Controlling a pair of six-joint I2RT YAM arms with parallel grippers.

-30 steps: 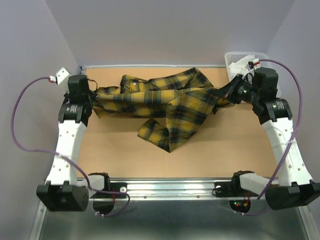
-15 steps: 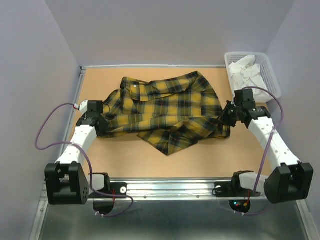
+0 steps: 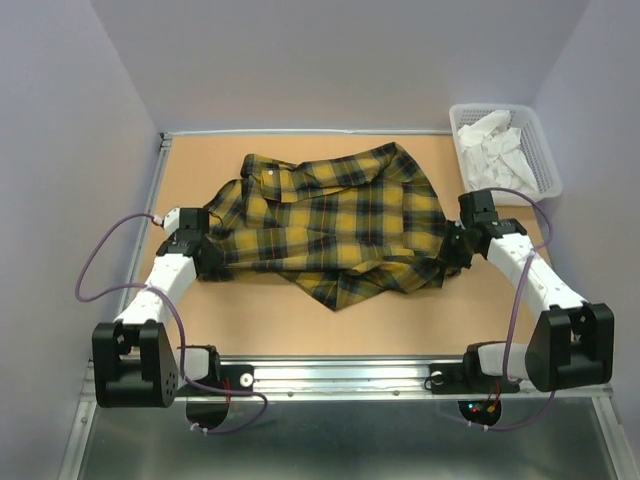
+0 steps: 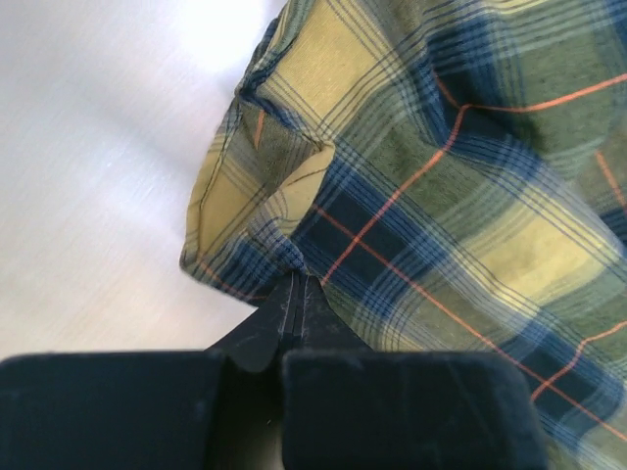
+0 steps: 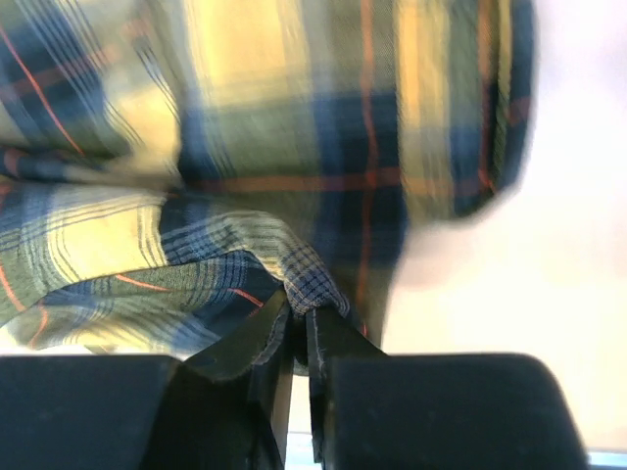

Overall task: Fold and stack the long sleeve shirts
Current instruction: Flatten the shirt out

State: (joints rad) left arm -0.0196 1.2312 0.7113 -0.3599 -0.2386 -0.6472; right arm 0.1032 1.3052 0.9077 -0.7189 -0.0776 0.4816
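Shirt point(image 3: 335, 225) cloth is pinched at 9 o'clock by our left end effector point(image 3: 205, 255), its fingers pressed together, and at 3 o'clock by our right end effector point(image 3: 452, 250), its fingers barely apart. We see it spread rumpled across the middle of the worktop point(image 3: 300, 320). A white basket point(image 3: 545, 150) sits at the far 1 o'clock corner.

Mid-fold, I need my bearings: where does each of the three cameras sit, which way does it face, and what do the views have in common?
Top external: above and behind the bases, looking down at the table and plaid shirt; left arm and right arm both show, basket far right.
Left wrist: on the left wrist, looking along the fingers at the shirt's edge; left pincer shut on cloth.
Right wrist: on the right wrist, blurred, facing the shirt; right pincer pinching a fold.
Shared: all three show the shirt.
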